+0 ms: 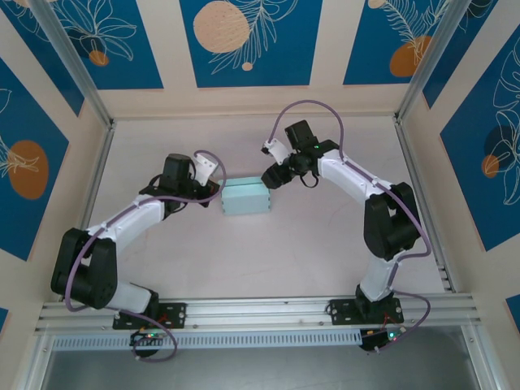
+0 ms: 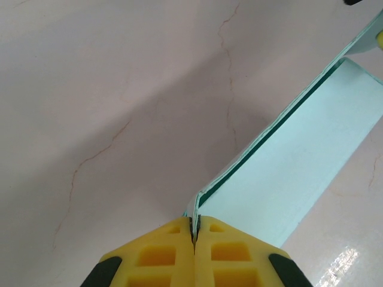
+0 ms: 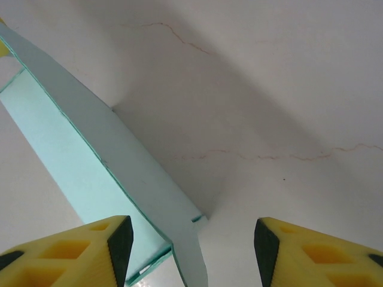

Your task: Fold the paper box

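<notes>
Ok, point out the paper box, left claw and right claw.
paper box (image 1: 245, 197): top external view, its visible middle.
left claw (image 2: 193, 230): left wrist view, seam between its shut fingertips.
right claw (image 3: 191, 236): right wrist view, gap midway between its fingertips.

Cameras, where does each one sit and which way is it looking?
Top camera: sits high up behind the robot and looks down at the table; the left arm, the right arm and the box show.
Left wrist camera: rides on the left arm and looks along the yellow left fingers, pinched shut on the box's thin edge.
Right wrist camera: rides on the right arm and looks past the open right fingers at the box's wall.
Shared: all three see the box and the table.
</notes>
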You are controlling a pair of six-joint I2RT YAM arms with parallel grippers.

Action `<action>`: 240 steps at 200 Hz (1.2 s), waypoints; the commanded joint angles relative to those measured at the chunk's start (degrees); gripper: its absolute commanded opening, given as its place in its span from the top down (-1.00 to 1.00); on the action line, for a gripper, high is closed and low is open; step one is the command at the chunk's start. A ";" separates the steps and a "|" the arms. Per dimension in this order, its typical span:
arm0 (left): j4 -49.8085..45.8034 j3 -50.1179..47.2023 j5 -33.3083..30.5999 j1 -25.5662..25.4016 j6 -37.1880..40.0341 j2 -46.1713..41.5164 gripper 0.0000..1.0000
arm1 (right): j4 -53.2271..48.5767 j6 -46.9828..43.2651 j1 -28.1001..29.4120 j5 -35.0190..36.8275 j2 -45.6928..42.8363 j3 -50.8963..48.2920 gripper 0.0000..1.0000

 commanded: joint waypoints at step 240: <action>2.10 0.57 -7.29 -5.05 -2.65 -0.52 1.00 | -8.34 22.31 8.50 19.99 -2.56 3.36 0.63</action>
